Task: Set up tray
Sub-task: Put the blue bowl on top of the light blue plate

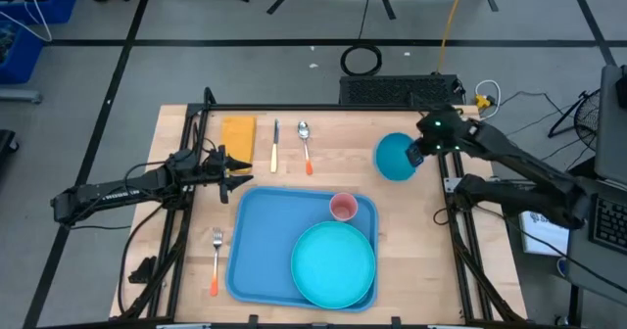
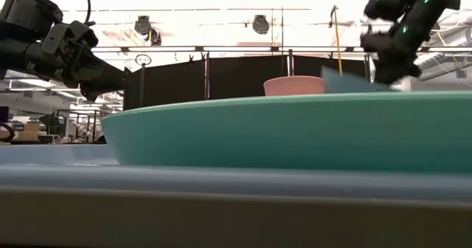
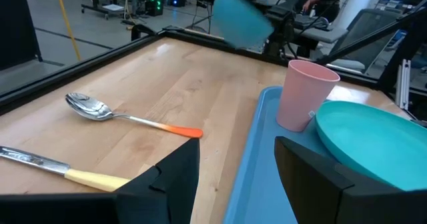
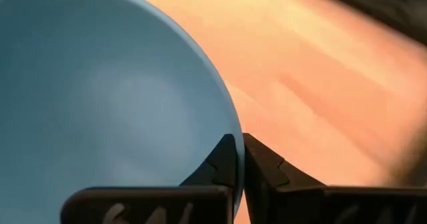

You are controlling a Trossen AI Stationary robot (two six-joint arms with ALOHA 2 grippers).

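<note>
Right gripper (image 1: 415,157): fingers pinched on the rim of a blue bowl (image 1: 395,157) (held above the wood table (image 1: 323,187), per low view). Tray (image 1: 257,243): blue, nearer the table's front than this gripper, toward the left arm's side; carries turquoise plate (image 1: 334,263) and pink cup (image 1: 343,208). Left gripper (image 1: 235,166): fingers apart, just off the tray's far corner, beside knife (image 1: 275,145) and spoon (image 1: 306,146)
</note>
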